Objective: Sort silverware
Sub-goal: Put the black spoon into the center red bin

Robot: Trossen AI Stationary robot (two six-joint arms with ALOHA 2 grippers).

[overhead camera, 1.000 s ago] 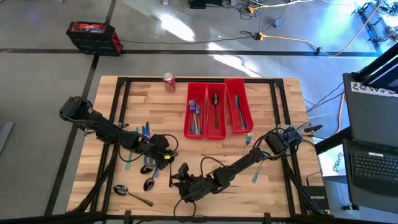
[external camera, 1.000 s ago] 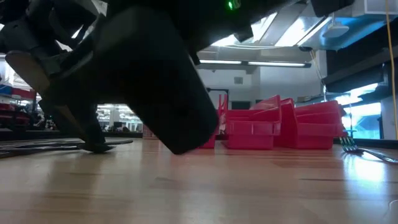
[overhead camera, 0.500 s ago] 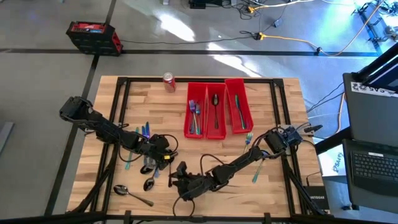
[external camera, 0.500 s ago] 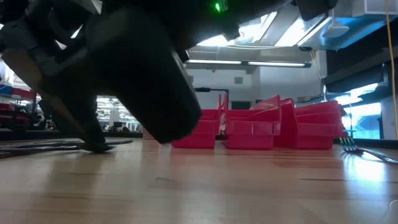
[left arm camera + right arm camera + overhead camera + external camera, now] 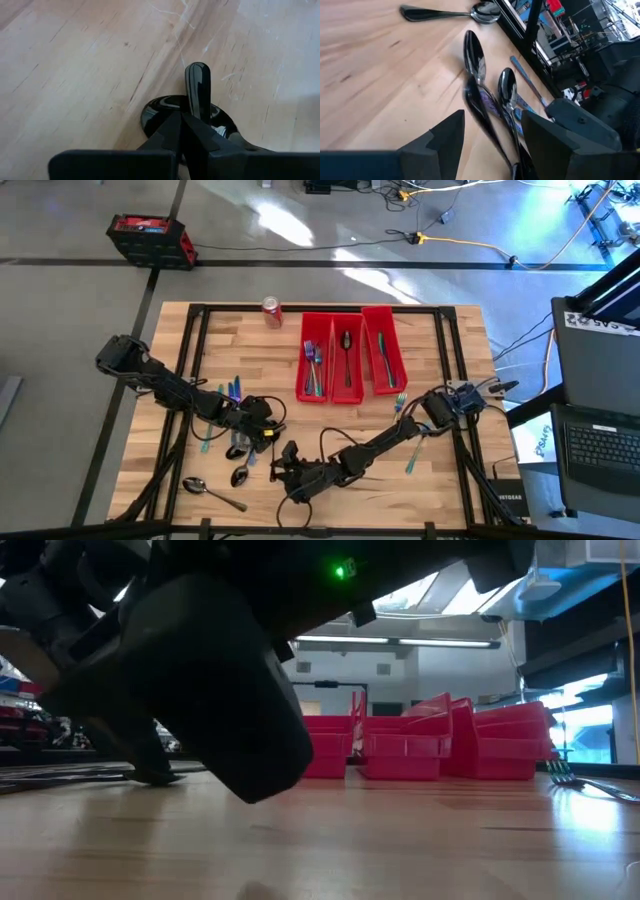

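Dark spoons [image 5: 240, 476] and blue-handled pieces [image 5: 232, 390] lie in a loose pile left of the table's middle. One spoon [image 5: 198, 488] lies alone near the front edge. My left gripper [image 5: 265, 438] is shut, tips down over the pile. In its wrist view a spoon handle end [image 5: 197, 87] and a spoon bowl [image 5: 160, 112] show just past the shut tips [image 5: 182, 125]. My right gripper [image 5: 283, 463] stands open just right of the pile, low over the table. Two spoons [image 5: 475, 50] [image 5: 507, 82] lie ahead of its fingers [image 5: 492, 145]. My left gripper points slanting down at a spoon's handle [image 5: 197, 107] that crosses another spoon's bowl. Its own fingertips hide the spot, so I cannot tell whether they touch either spoon.
Three red bins [image 5: 347, 365] stand side by side at the far middle, with some silverware inside. A red can [image 5: 271, 311] stands at the far edge. Two forks [image 5: 400, 402] [image 5: 412, 460] lie on the right side, beside my right arm.
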